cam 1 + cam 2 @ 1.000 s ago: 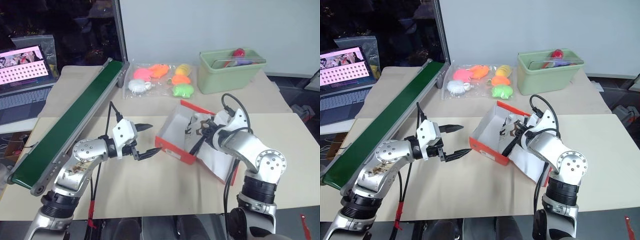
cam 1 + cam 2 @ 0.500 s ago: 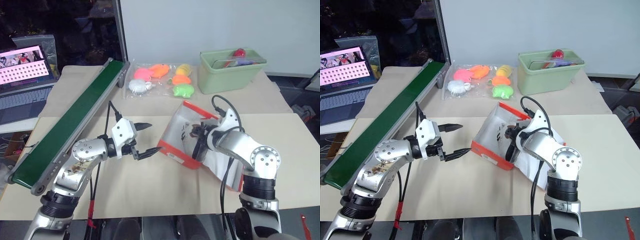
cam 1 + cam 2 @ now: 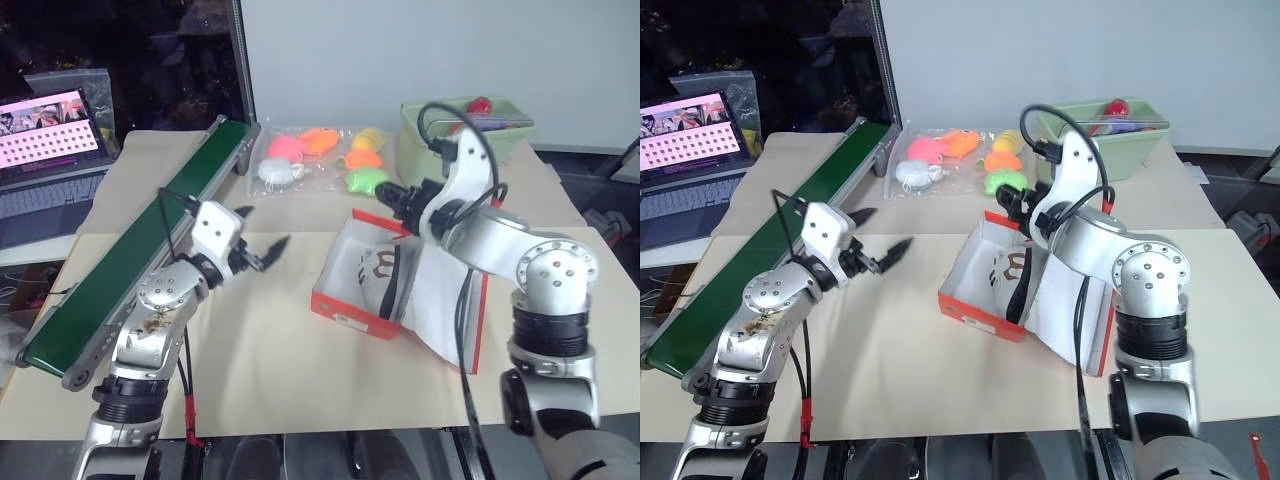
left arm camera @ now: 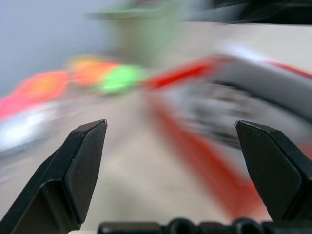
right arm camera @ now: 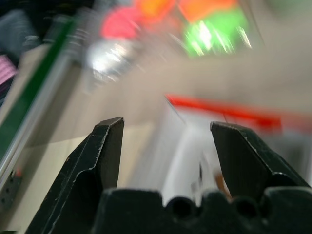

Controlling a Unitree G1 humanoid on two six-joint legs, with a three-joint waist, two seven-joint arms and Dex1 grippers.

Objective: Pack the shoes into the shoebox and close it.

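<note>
The orange-red shoebox (image 3: 345,312) sits flat on the table with its lid (image 3: 445,300) folded open to the right. A white shoe (image 3: 372,268) with dark laces lies inside it. My right gripper (image 3: 393,201) hovers over the box's far rim, open and empty. In the right wrist view its fingers (image 5: 105,146) are spread above the red rim (image 5: 229,113) and the white inside. My left gripper (image 3: 262,230) is open and raised over the table, left of the box and clear of it. The left wrist view has the blurred box (image 4: 204,161) ahead between the spread fingertips (image 4: 85,156).
A green conveyor belt (image 3: 140,260) runs along the left side, with a laptop (image 3: 50,130) beyond it. Bagged foam toys (image 3: 320,155) and a pale green bin (image 3: 460,140) stand at the back. Bare table lies between my left gripper and the box.
My right gripper has opened, risen out of the box and now hangs over its far rim. The box, tilted half a second ago, lies flat. My left gripper moved up and away to the left.
</note>
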